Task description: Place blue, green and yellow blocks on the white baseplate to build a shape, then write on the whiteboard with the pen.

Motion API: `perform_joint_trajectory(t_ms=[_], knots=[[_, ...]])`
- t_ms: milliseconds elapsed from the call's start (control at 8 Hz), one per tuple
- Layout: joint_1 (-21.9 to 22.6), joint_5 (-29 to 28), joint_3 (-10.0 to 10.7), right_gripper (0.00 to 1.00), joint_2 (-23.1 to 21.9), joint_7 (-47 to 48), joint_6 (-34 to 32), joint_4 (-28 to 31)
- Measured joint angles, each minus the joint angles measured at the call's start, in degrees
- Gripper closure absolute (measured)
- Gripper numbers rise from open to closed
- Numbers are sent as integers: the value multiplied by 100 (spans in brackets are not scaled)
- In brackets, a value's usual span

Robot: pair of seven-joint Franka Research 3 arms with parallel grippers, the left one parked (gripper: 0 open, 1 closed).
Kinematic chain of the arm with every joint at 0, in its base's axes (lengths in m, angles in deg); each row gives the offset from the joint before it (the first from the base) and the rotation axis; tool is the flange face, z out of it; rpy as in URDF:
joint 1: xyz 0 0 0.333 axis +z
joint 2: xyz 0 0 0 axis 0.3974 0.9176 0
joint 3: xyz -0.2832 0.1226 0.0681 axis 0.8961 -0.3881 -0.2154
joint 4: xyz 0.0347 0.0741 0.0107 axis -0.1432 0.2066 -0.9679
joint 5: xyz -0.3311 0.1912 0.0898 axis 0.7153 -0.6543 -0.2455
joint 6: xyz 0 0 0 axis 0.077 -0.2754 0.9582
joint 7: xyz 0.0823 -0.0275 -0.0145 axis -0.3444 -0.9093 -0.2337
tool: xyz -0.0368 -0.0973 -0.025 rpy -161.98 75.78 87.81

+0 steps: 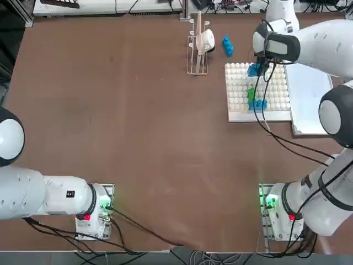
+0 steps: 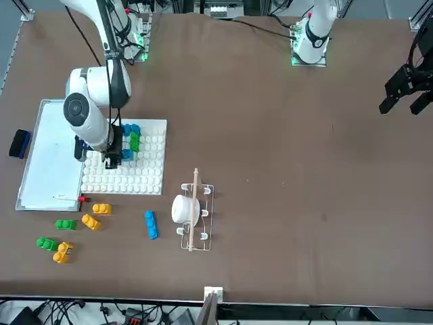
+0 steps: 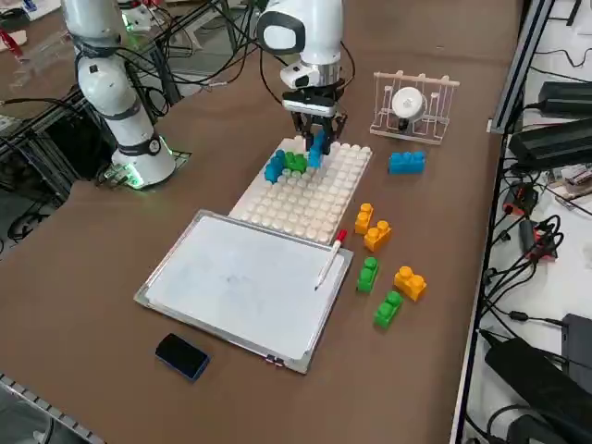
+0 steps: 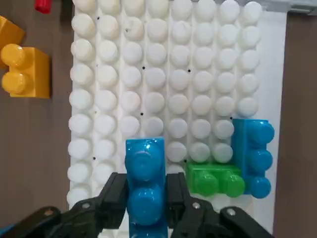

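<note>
Seen from the front view and reading left to right: a dark eraser (image 2: 19,143) lies on the table (image 2: 284,169) just left of the whiteboard (image 2: 51,159), and the pen (image 2: 67,198) rests on the board's near edge. Below them, loose green blocks (image 2: 55,233) and yellow blocks (image 2: 88,220) lie scattered on the table. Next comes the white baseplate (image 2: 145,176), touching the whiteboard's edge, with a blue block (image 2: 133,128) and a green block (image 2: 134,141) already seated on it. The right end effector (image 4: 146,198) hangs over the plate, clenched around another blue brick (image 4: 145,178), held beside the seated pair. Farther right, a lone blue block (image 2: 150,224) lies near a wire rack (image 2: 195,218) holding a white cup (image 2: 184,209).
</note>
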Motion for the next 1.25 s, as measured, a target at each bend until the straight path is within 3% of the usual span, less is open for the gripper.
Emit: perform_joint_trajectory(t_ms=[125,625,1250], knots=[[-187,0,-205,58,13,56,181,84],[-763,1,-688,58,19,283,575,383],[-827,110,-744,58,18,1059,602,553]])
